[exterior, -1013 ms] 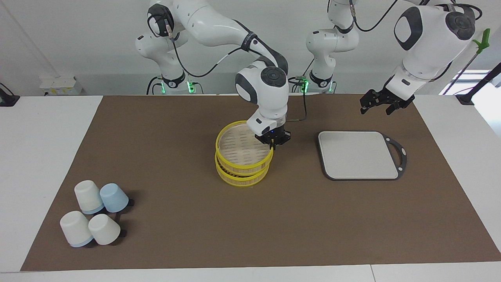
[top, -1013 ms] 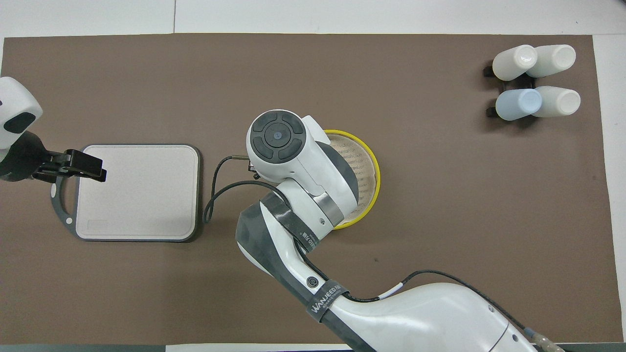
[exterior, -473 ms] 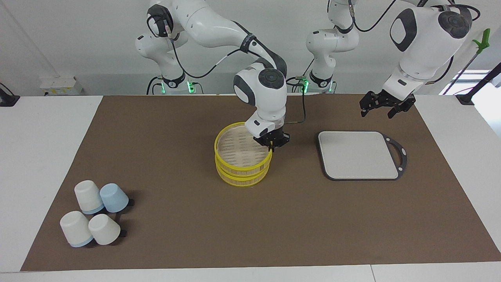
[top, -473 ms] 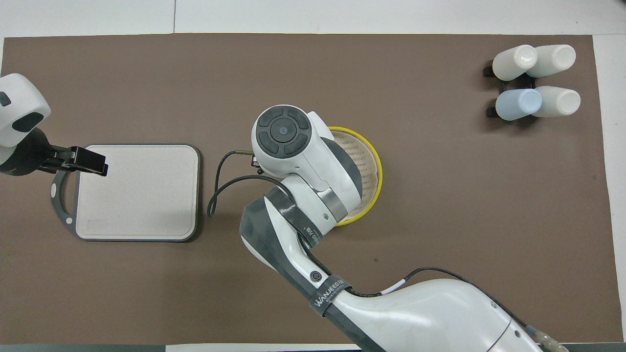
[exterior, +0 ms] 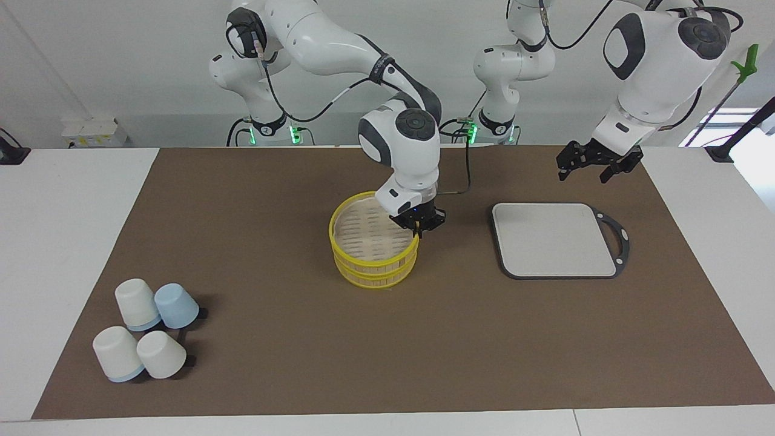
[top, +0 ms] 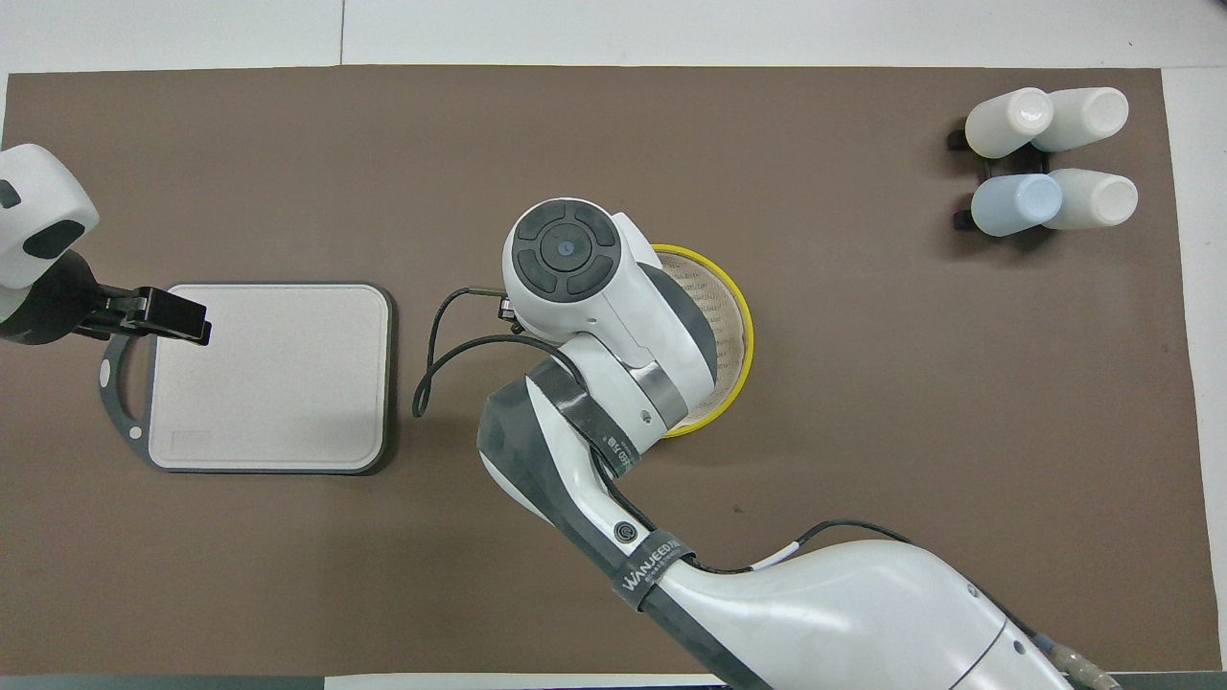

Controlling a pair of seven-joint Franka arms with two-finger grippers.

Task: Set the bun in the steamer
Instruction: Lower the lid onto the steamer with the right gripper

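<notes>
Surface: brown mat (exterior: 254, 200) over white table.
Steamer (exterior: 370, 245): two stacked tiers mid-mat; its upper floor shows no bun.
Right gripper (exterior: 419, 228): clenched at steamer's rim, on the board's side.
Board (exterior: 554, 239): grey, beside steamer.
Left gripper (exterior: 590, 166): released, waiting above board's handle end.
Cups (exterior: 145, 330): four upturned, well apart from steamer.

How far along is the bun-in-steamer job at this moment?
Done: the upper tier is set on the lower one; no bun shows in either view. In hand: the right pincer is shut on the top rim of the round bamboo steamer with yellow rims, its two tiers stacked. The left pincer waits open, raised near the grey square board. Left: placing the bun.
</notes>
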